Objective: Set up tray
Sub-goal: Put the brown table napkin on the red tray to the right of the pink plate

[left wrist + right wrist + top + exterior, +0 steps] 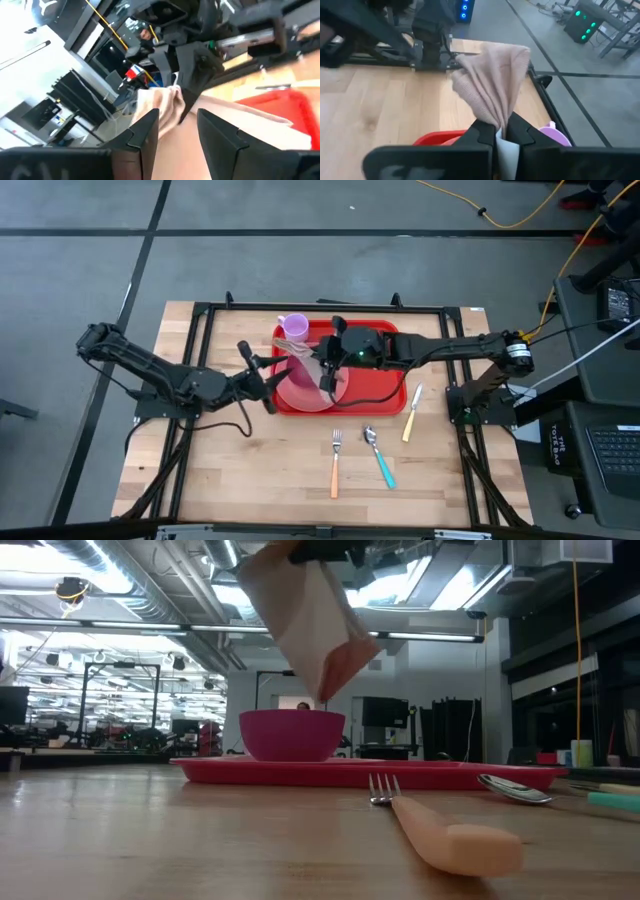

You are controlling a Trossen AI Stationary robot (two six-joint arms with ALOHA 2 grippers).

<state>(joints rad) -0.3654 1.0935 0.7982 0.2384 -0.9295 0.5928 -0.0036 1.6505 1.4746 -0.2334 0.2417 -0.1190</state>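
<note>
Right hand (501,131) pinches beige cloth (495,82) above the tray (385,392)

The table (270,470) was pale wood in jointed planks with a smooth matt finish, edged by a dark metal frame (205,315). On it lay a red tray (400,773) of smooth, slightly glossy plastic, a pink bowl (291,734) and a lilac cup (294,328) of the same smooth plastic look, and a fork (440,830) with a shiny metal head and a matt peach plastic handle beside a polished metal spoon (512,789). A beige napkin (492,85) was soft, finely woven cloth with a matt, faintly fuzzy surface, hanging in folds from matt black plastic-looking fingers (482,134).
</note>
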